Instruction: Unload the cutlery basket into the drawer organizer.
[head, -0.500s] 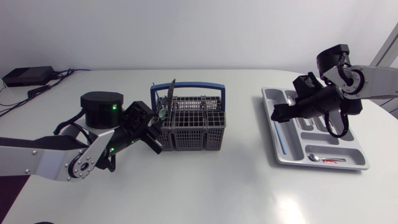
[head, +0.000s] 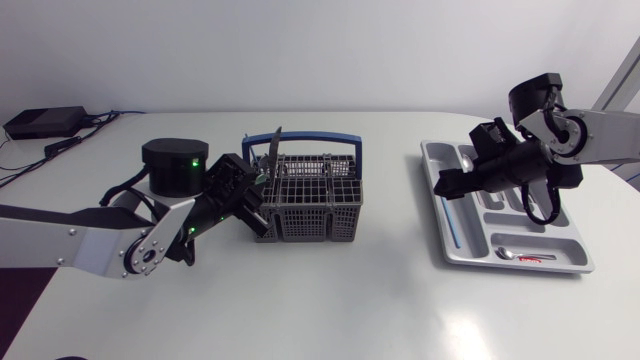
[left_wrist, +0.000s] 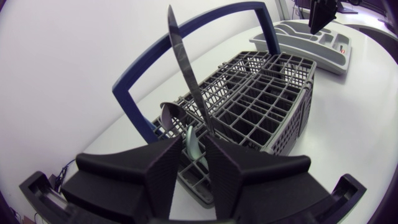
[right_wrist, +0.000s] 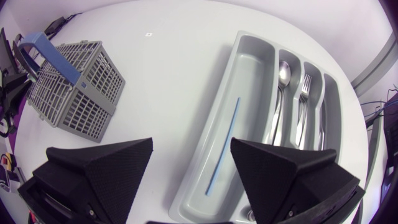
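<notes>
A grey cutlery basket (head: 315, 195) (left_wrist: 267, 99) (right_wrist: 74, 93) with a blue handle stands mid-table. A dark knife (head: 273, 150) (left_wrist: 186, 68) stands upright in its left end. My left gripper (head: 250, 195) (left_wrist: 194, 146) is at that end, its fingers nearly together on a pale utensil handle (left_wrist: 189, 140) sticking out of the basket. The grey drawer organizer (head: 560, 245) (right_wrist: 208, 146) lies at the right. It holds a blue stick (head: 453, 228) (right_wrist: 222, 149), a spoon (right_wrist: 280, 87) and a fork (right_wrist: 303, 106). My right gripper (head: 445, 185) (right_wrist: 191, 146) hangs open and empty over the organizer's left side.
A small spoon with a red mark (head: 520, 256) lies in the organizer's front compartment. A black box (head: 45, 122) with cables sits at the table's back left corner. Bare white table stretches between basket and organizer and along the front.
My left gripper has moved down and closer against the basket's left end. The right arm has hardly shifted.
</notes>
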